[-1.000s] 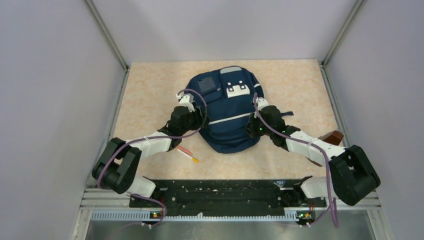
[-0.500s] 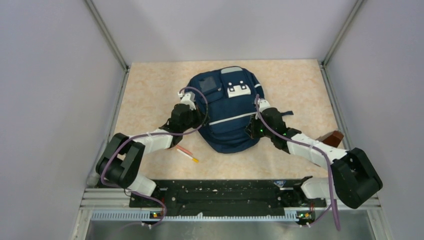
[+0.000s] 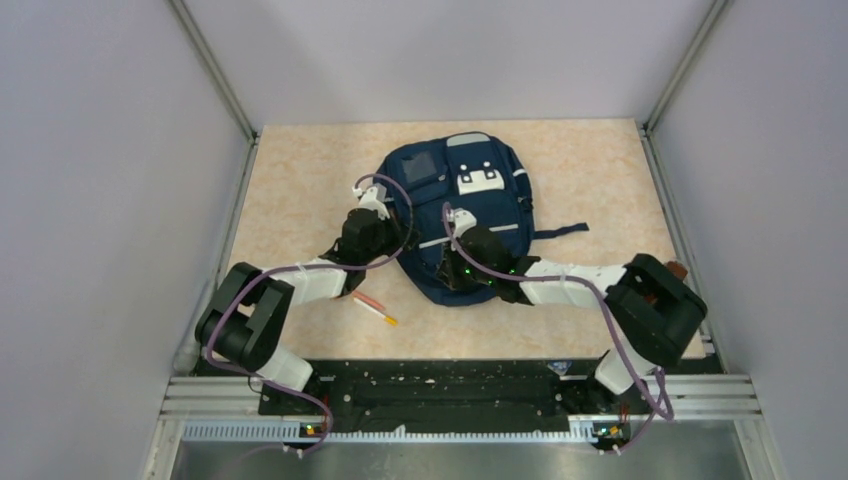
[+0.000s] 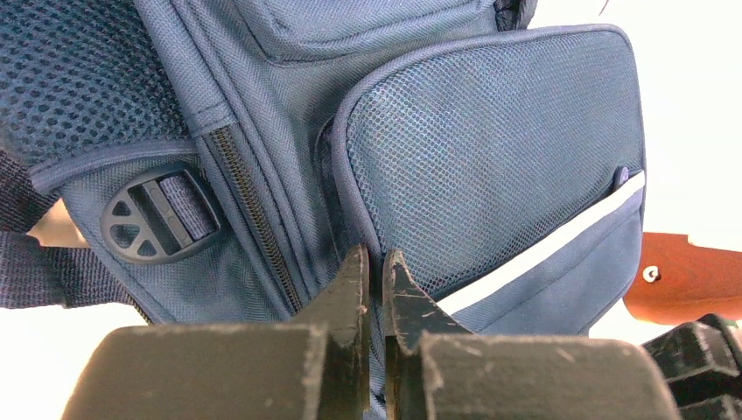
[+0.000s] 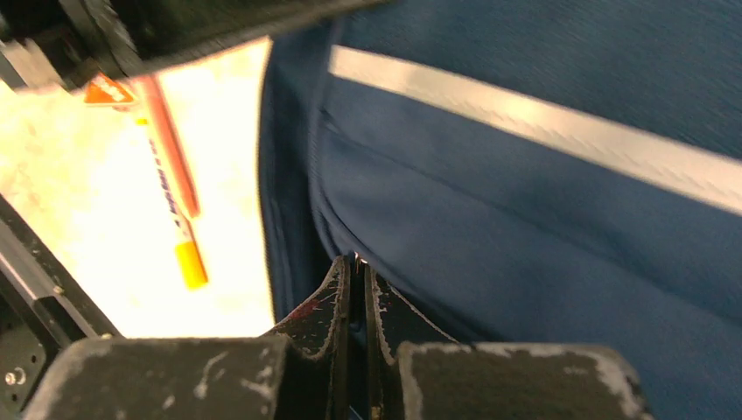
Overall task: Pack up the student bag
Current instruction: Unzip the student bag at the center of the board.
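The student bag (image 3: 478, 208) looks soft and floppy, so pinch a seam (image 4: 343, 188) just ahead of your closed left pincer (image 4: 374, 260) or closed right pincer (image 5: 355, 264).

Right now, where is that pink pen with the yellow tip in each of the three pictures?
Top external: the pen lies on the table, just left of the near end of the student bag.
Left wrist: not in it.
Right wrist: upper left, beside the bag's edge.
Shared landmark: the bag's pale reflective stripe, in all three.
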You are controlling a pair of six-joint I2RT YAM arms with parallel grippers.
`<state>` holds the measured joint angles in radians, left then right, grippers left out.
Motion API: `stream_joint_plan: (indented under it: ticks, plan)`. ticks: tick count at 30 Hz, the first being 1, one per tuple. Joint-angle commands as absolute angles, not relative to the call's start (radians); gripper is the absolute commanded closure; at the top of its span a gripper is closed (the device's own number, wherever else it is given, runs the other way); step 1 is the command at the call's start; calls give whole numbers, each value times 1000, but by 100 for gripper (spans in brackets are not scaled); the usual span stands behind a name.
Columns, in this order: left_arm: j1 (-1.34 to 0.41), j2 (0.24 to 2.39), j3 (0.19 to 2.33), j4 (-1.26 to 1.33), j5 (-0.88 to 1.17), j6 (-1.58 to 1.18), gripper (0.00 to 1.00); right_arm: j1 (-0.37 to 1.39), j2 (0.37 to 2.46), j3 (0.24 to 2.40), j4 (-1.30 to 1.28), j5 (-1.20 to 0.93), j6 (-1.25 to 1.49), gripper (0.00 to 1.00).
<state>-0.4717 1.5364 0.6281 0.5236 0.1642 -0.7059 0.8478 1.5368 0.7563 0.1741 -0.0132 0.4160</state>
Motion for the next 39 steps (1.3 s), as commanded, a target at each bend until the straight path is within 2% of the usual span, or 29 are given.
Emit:
stream_joint_plan:
  ticks: [1,6,7,9,10,11,14,19,23,26,30,39]
  plan:
    - [-491,1506,624,616,226,-718,100,896,1674,907,285,-94,400,100]
    - [-489,1457,609,568,198,-664,100,897,1709,983,255,-91,341,99]
    - [-490,1445,606,557,191,-646,92,897,1693,979,254,-81,334,89]
    - [-490,1419,602,539,173,-604,60,895,1650,952,257,-55,327,69]
    - [-489,1408,600,533,165,-579,49,894,1624,937,251,-38,322,60]
    - [-489,1400,600,529,158,-550,41,890,1598,923,240,-27,316,54]
    - [-492,1374,597,515,119,-461,27,859,1491,874,196,-23,309,45]
    - [-539,1288,549,547,-36,-275,21,763,1273,780,87,-31,302,36]
    - [-648,1260,554,542,-38,-59,21,629,1139,729,-22,-31,337,30]
    - [-742,1281,574,530,-6,102,20,509,1080,689,-80,-48,371,28]
    - [-814,1364,635,510,31,183,16,378,1053,624,-71,-117,421,27]
    - [-830,1497,726,492,-23,242,14,358,1001,548,-49,-156,445,27]
